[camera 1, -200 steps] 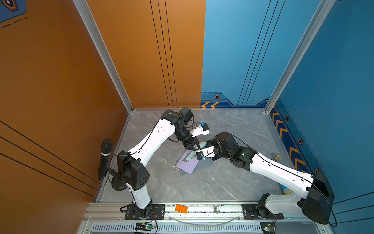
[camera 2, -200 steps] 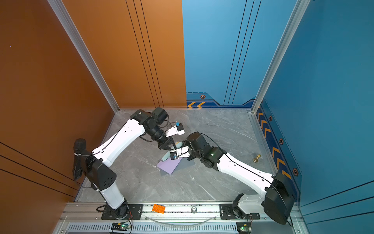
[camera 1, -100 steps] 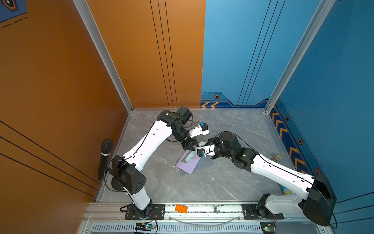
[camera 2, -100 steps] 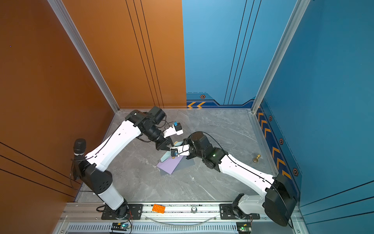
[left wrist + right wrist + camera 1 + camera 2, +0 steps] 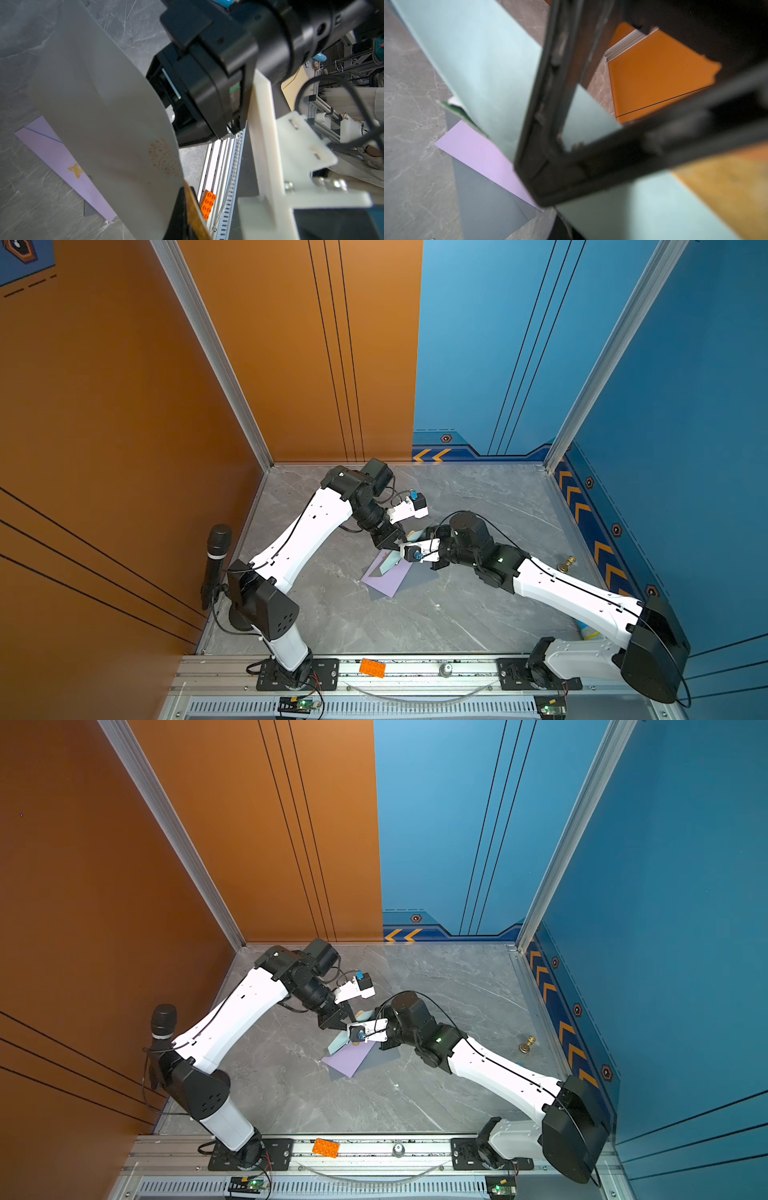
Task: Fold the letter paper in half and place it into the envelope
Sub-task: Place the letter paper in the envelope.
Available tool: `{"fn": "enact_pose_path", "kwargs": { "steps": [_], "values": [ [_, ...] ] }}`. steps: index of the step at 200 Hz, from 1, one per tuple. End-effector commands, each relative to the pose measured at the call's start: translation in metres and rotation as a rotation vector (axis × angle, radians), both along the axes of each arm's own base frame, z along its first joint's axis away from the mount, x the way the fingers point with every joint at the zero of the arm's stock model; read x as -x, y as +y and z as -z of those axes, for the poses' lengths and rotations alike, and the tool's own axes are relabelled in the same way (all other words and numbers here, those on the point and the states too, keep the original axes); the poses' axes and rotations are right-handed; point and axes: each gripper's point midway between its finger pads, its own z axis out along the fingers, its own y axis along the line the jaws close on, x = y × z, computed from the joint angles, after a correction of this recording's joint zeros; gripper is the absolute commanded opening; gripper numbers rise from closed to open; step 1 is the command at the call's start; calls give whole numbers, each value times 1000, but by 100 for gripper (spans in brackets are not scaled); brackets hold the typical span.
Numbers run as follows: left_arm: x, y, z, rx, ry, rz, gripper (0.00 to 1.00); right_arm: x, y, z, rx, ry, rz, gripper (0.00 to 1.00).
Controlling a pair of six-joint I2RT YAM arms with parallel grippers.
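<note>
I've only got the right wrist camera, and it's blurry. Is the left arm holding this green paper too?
Observer: Yes. The left arm has its jaws shut on an edge of the paper, as the left wrist view shows.
Operator: Any marking on the purple envelope?
Observer: The envelope has a gold butterfly below a diagonal seam.
Operator: Anything lying off the table?
Observer: An orange brick sits on the front rail, in both top views.
</note>
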Motion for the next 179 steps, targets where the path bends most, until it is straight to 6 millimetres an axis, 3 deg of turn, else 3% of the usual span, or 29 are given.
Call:
{"fn": "enact_pose_path", "kwargs": {
  "steps": [1,59,120,179],
  "values": [
    [10,3,-6,17,0,14,0,4,6,10,-3,34,-15,0],
    [11,4,-5,16,3,16,0,2,6,10,-9,15,0,7],
    [15,6,-8,25,-7,21,0,3,1,1,-31,0,16,22],
    [17,6,-10,30,-9,25,0,4,-3,6,-17,13,25,33]
  ]
}}
